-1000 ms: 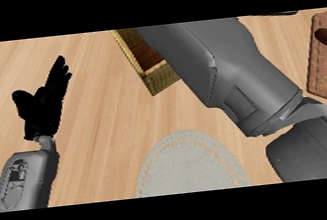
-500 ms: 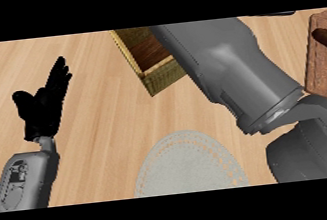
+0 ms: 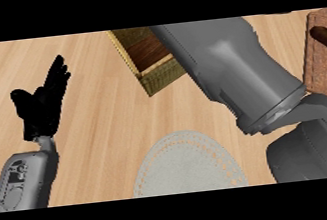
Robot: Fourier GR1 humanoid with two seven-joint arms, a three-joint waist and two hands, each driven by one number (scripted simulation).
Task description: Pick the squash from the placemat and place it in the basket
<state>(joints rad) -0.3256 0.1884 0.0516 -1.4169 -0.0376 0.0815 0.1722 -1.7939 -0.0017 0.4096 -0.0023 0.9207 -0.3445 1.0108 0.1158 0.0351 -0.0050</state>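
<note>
Head view, left hand [image 3: 41,105]: rests at the left, fingers straight and up, holding nothing.
Right hand: out of sight past the top edge beyond its forearm [image 3: 225,70]; I cannot tell its fingers.
Squash: not visible; the placemat [image 3: 189,164] shows none on it.
Basket [image 3: 148,58]: partly hidden by the forearm.
Risk: a release outside the hidden rim would likely miss the basket.
</note>
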